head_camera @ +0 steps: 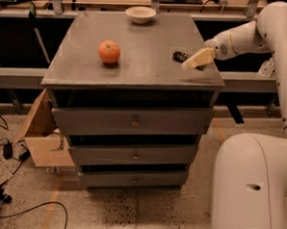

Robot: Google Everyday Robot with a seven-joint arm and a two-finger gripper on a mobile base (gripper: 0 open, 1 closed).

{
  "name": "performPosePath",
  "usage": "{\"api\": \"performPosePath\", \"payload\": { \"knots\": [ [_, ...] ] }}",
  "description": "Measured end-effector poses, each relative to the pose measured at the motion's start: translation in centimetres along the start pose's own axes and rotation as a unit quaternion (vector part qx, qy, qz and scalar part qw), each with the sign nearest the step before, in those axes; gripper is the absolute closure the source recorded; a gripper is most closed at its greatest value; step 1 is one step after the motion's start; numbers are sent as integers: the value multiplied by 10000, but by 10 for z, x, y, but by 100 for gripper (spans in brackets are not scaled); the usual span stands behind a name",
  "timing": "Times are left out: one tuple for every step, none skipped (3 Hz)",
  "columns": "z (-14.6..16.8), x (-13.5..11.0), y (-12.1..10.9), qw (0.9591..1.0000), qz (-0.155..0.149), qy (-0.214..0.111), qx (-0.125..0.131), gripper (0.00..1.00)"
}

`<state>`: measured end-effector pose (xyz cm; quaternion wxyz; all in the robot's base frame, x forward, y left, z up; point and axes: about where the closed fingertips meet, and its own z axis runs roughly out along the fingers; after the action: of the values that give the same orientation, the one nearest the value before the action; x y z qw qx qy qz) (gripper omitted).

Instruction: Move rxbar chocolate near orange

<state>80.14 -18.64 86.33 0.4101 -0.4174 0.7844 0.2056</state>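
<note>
Three things sit on the grey top of a drawer cabinet [146,63]: an orange [109,52] on the left half, a white bowl [140,14] at the far edge, and a dark chocolate bar [179,55] lying flat near the right edge, well apart from the orange. The gripper [198,59] reaches in from the right on a white arm [244,37] and sits low over the bar's right end, hiding that end. Whether it has hold of the bar or is merely against it cannot be told. The bar's left end shows dark against the top. Below are three closed drawers, and on the floor to the left stand an open cardboard box [39,130] and some black cables [6,152]. The robot's white base [253,189] fills the lower right corner.
</note>
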Motion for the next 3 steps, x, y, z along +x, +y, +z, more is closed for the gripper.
{"api": "performPosePath", "payload": {
  "knots": [
    [14,7,-3,10000,7,50,-58,0],
    [22,15,-8,10000,31,62,-66,16],
    [26,20,-9,9999,19,58,-98,39]
  ]
}}
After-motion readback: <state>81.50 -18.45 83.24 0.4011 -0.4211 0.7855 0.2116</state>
